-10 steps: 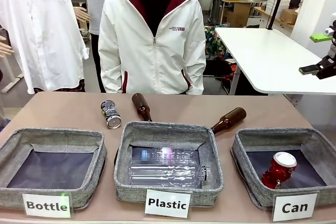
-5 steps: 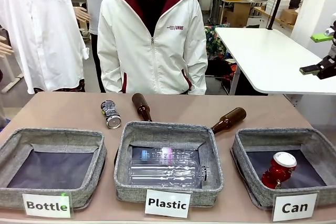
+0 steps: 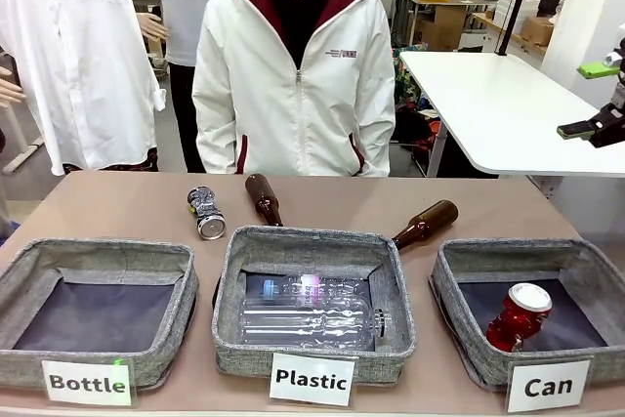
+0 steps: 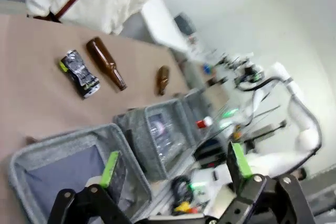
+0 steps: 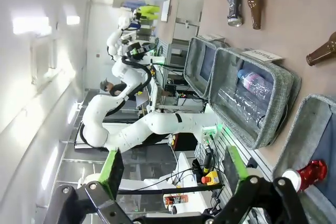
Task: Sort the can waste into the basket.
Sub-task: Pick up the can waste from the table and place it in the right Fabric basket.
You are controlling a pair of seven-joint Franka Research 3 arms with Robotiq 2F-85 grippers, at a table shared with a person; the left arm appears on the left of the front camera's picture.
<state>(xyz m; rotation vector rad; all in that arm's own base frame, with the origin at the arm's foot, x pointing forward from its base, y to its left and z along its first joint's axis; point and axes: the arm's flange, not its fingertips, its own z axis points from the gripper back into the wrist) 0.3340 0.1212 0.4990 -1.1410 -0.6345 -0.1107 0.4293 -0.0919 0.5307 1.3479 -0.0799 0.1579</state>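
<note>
One can waste, red with a silver top, lies tilted inside the grey basket labelled "Can" at the front right. The other can waste, dark and silvery, lies on the table behind the left baskets, near the person. My right gripper hangs open, high at the right edge, far above the basket. In the right wrist view its fingers stand wide apart, with the red can and the dark can far beyond them. In the left wrist view my left gripper is open and holds nothing, and the dark can lies far off.
A "Plastic" basket holding a clear plastic bottle stands in the middle, a "Bottle" basket at the left. Two brown glass bottles lie behind the baskets. A person in a white jacket stands at the far edge.
The person has shifted slightly to the right. My left gripper has moved; neither my right gripper nor any can has moved.
</note>
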